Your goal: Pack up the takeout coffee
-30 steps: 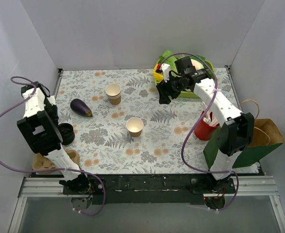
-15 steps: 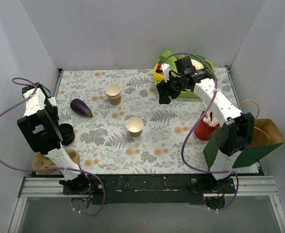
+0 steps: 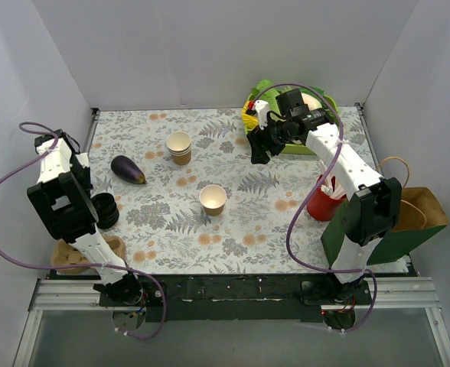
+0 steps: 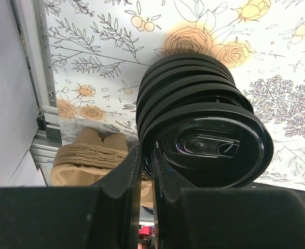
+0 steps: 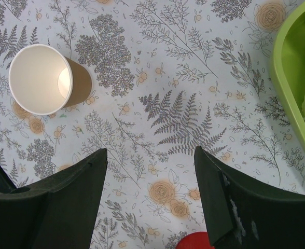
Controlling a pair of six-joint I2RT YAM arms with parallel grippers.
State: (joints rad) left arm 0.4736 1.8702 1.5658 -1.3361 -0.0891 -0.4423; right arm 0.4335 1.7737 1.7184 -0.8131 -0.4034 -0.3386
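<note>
Both arms (image 3: 340, 159) wore white shells over black joints, trailed purple cables (image 3: 289, 222), and ended in matte black fingers (image 5: 49, 207).

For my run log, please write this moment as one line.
left tool shut on top round black plastic lid | right tool open, empty | tan paper cup lidless

Lying on the floral table cover (image 3: 240, 229), toward the left: purple eggplant (image 3: 128, 170). Standing behind centre: stack of lidless tan cups (image 3: 179, 147). Sitting at the back right: green bowl (image 5: 290, 72). Standing near the right edge: red cup of white straws (image 3: 321, 206), just beside a brown paper bag (image 3: 420, 210). Resting at the near left corner: stack of cardboard cup trays (image 3: 72, 256).
</note>
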